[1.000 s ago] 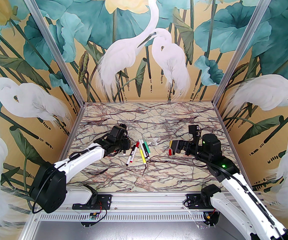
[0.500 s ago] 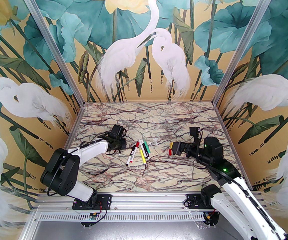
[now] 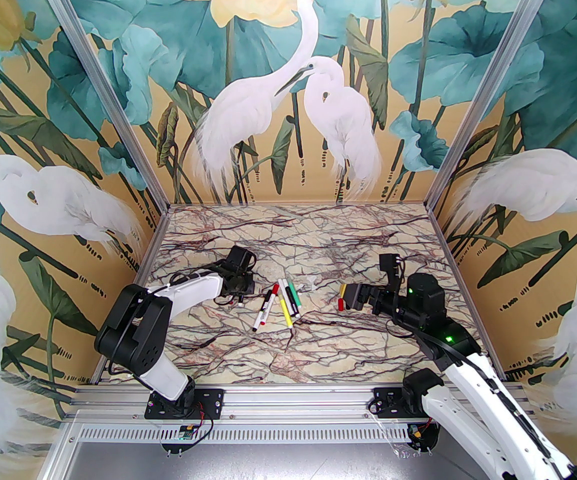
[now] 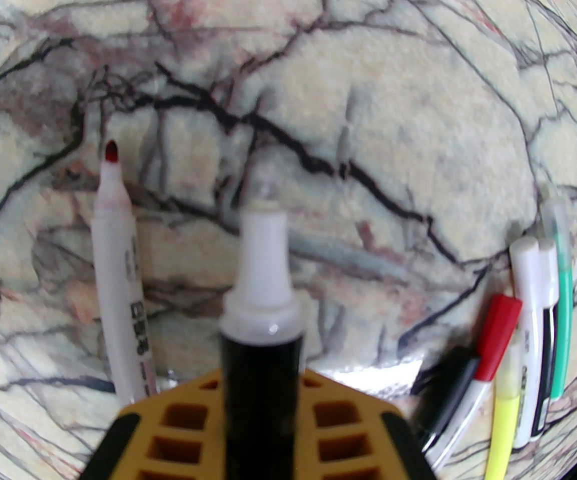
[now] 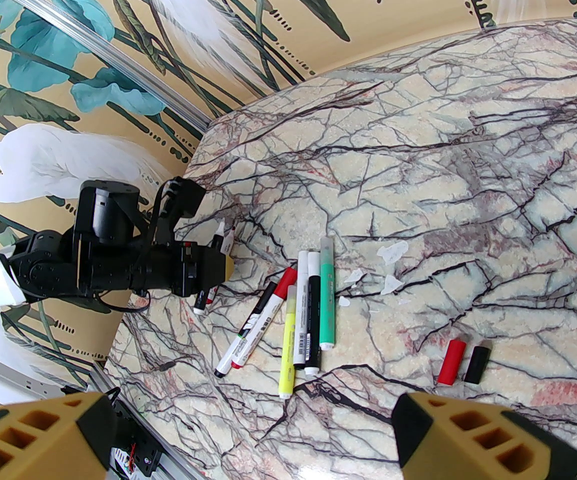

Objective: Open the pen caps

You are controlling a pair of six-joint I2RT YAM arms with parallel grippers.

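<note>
From above, the pens (image 3: 282, 304) lie clustered mid-bench (image 3: 288, 368), with a red cap (image 3: 341, 304) just beside the right jaws. At the left wrist, the left jaws are clamped on a black-barrelled pen (image 4: 260, 363) with its white tip bare; an uncapped red-tipped pen (image 4: 118, 268) lies alongside. At the right wrist, the right jaws stand wide apart near the red cap and a black cap (image 5: 477, 364), which lie side by side.

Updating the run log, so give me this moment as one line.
left claw: shut on black pen | right claw: open, empty | red cap, black cap: on table
</note>
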